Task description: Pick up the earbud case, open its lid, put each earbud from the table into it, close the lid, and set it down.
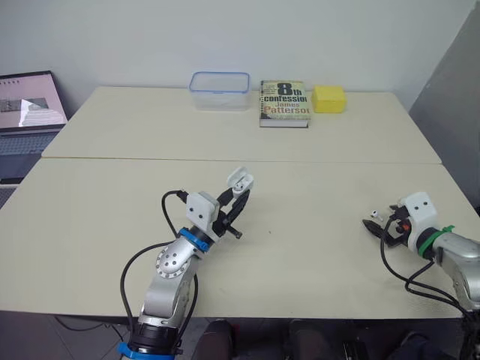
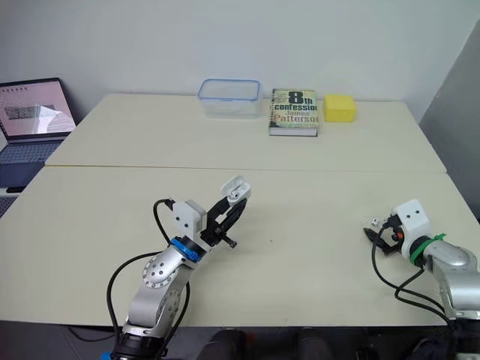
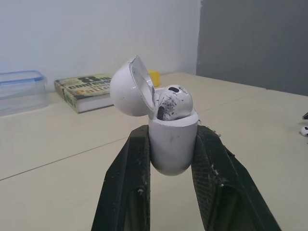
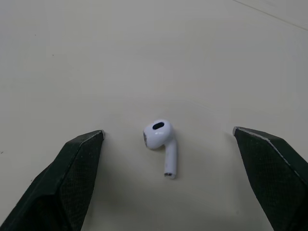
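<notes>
1. Two black fingers of our left claw (image 3: 172, 132) are clamped on the earbud case (image 3: 172, 154), holding it upright off the table (image 3: 57, 144).
2. Its lid (image 3: 126, 89) stands swung back, and one seated earbud (image 3: 174, 100) sits in the case just past the fingertips.
3. Our right claw (image 4: 168, 131) is spread wide, low over the table. The loose earbud (image 4: 159, 135) lies between its fingers, touching neither.

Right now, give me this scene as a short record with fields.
Left gripper: fingers shut on white rounded plastic earbud case
Case lid: hinged open
In case: one white earbud seated
Right gripper: fingers open, either side of second white earbud lying on beige table
At back: clear blue-rimmed container, paperback book, yellow block
</notes>
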`<act>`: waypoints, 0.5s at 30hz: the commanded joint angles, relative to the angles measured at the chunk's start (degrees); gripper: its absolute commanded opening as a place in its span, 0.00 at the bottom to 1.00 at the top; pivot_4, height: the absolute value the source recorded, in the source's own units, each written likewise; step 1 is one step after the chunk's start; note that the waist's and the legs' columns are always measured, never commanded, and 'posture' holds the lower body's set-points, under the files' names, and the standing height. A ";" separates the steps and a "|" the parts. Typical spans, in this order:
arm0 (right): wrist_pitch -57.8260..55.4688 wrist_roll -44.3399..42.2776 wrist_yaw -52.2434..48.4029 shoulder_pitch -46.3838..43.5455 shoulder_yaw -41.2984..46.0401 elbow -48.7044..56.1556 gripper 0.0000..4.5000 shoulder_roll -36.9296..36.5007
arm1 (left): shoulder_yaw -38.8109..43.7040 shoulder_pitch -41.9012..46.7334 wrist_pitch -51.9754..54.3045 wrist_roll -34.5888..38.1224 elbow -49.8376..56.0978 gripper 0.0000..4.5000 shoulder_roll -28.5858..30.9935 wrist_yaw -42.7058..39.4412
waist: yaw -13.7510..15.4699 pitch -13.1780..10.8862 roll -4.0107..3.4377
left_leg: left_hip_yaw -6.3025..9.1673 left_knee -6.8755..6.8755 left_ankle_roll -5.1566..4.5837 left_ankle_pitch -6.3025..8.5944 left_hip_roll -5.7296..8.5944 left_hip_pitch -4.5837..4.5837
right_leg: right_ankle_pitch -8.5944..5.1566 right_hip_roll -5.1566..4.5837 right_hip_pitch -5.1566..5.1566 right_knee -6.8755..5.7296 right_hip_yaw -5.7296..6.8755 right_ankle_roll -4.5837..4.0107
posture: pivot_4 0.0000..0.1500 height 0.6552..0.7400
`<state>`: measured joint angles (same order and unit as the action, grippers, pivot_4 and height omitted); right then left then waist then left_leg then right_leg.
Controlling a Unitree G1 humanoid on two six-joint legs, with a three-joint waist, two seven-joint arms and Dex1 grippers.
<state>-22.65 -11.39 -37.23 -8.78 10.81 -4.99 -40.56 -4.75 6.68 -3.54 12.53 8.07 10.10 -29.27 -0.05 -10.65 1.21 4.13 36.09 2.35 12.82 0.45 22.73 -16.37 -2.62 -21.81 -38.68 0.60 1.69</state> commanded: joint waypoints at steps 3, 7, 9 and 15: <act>1.74 0.66 -1.74 -2.27 -1.65 -5.37 1.00 0.09 | -0.27 -0.94 -0.65 -0.20 2.65 0.18 0.22 0.44 | -0.19 0.00 0.01 | -0.02 0.00 0.00 0.00 -0.02 -0.14 | 0.00 0.01 0.12 0.01 -0.02 0.00 | 1.00 0.91; -1.86 -1.44 -3.18 -2.60 -1.10 -5.91 0.87 0.42 | -0.30 -0.99 -0.49 -0.21 2.76 0.18 0.30 0.46 | -0.17 0.00 0.01 | 0.01 -0.01 0.00 0.00 -0.03 -0.43 | -0.15 0.01 0.43 0.03 -0.01 0.24 | 1.00 0.91; -5.16 -3.71 -4.72 -2.01 -0.44 -4.45 0.71 0.28 | -0.28 -0.97 -0.43 -0.22 2.79 0.18 0.41 0.50 | -0.10 0.01 0.01 | 0.01 0.01 0.00 0.00 -0.02 -0.45 | -0.14 0.00 0.46 0.03 -0.02 0.23 | 1.00 0.91; -10.44 -7.00 -7.05 -0.29 0.05 1.59 0.24 -1.61 | -0.31 -1.17 -0.13 -0.11 3.16 0.18 0.78 0.45 | 0.01 0.01 0.01 | 0.06 -0.02 0.00 0.01 -0.02 -0.39 | -0.14 0.00 0.44 0.08 0.02 0.22 | 1.00 0.91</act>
<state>-31.03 -17.44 -42.98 -10.17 10.59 -5.13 -41.09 -4.87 5.29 -3.09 12.46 8.52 10.67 -28.85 -0.03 -10.64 1.22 4.18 36.06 2.35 12.82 0.43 22.37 -16.51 -2.63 -21.40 -38.60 0.62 1.91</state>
